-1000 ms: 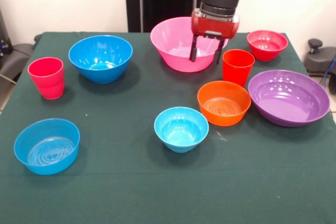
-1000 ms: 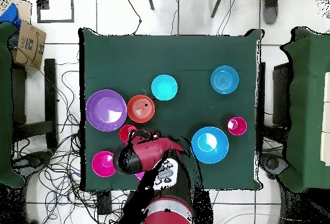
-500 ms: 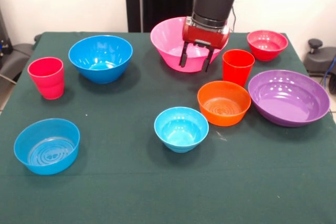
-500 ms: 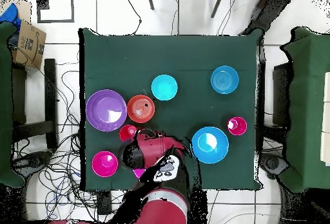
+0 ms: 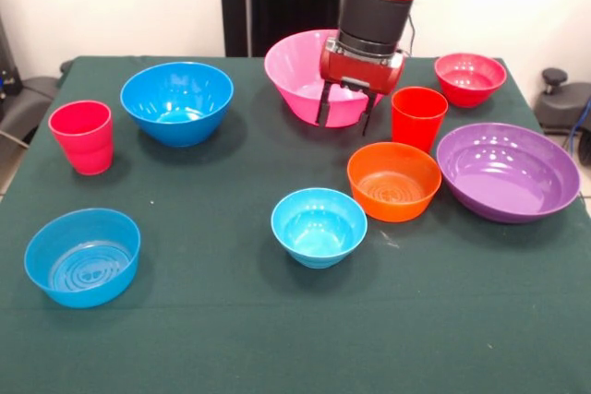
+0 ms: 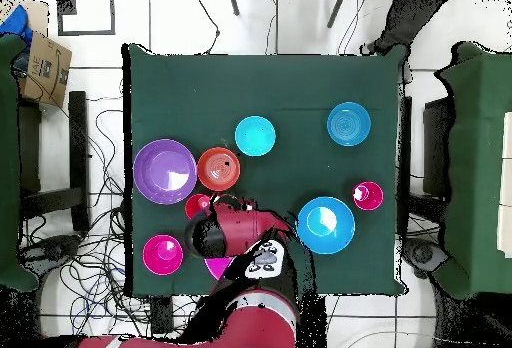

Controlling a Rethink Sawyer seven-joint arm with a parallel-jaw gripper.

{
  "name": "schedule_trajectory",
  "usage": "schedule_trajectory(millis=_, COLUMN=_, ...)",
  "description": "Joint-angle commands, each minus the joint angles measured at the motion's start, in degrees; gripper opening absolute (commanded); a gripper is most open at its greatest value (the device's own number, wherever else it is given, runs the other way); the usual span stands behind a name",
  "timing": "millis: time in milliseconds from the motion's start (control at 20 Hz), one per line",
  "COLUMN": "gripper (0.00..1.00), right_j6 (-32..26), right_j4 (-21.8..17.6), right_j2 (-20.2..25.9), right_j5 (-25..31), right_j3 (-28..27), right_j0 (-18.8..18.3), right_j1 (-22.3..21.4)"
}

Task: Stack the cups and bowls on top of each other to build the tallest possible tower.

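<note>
- I read this as the opening step: nothing is stacked yet, and every bowl and cup sits alone on the green table (image 5: 212, 320).
- I use the large pink bowl (image 5: 300, 66) as my landmark. In the front view my gripper (image 5: 343, 117) hangs just in front of its near wall, between it and the orange-red cup (image 5: 417, 117).
- The gripper's two dark prongs stand apart and nothing is between them; I have hold of nothing.
- From the pink bowl in the front view: the small red bowl (image 5: 470, 77) is to its right at the far edge; the orange bowl (image 5: 393, 181) and the purple bowl (image 5: 507, 172) are nearer the camera and to the right; the light-blue bowl (image 5: 319, 226) is nearer still.
- The deep blue bowl (image 5: 176, 101) is to the pink bowl's left, the pinkish-red cup (image 5: 82, 137) further left, and the small blue bowl (image 5: 82, 256) well apart at the near left.
- My guess for the next move: commit to one piece, probably the orange-red cup or the orange bowl, bring the prongs down over its rim, close and lift it.
- The cup stands just beside the gripper, so I would descend carefully to avoid tipping it.
- Writing: none that I can read on any bowl or cup. Overhead, a cardboard box (image 6: 45, 64) beside the table bears print too small to make out.
</note>
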Motion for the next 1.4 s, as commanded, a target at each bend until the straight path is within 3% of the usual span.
schedule_trajectory(millis=50, gripper=1.00, right_j6=9.6, right_j4=3.2, right_j2=10.6, right_j5=-2.2, right_j3=1.1, right_j0=-3.8, right_j1=-3.5)
schedule_trajectory(millis=650, gripper=1.00, right_j6=9.7, right_j4=5.0, right_j2=13.4, right_j5=-3.6, right_j3=0.7, right_j0=-5.2, right_j1=-2.9)
schedule_trajectory(millis=900, gripper=1.00, right_j6=8.2, right_j4=6.0, right_j2=10.1, right_j5=-2.0, right_j3=-2.4, right_j0=-2.7, right_j1=0.5)
schedule_trajectory(millis=1150, gripper=1.00, right_j6=4.5, right_j4=4.1, right_j2=9.9, right_j5=-1.1, right_j3=-6.7, right_j0=-3.8, right_j1=5.0)
schedule_trajectory(millis=1400, gripper=1.00, right_j6=4.4, right_j4=4.3, right_j2=7.5, right_j5=-1.2, right_j3=-9.3, right_j0=-2.1, right_j1=7.7)
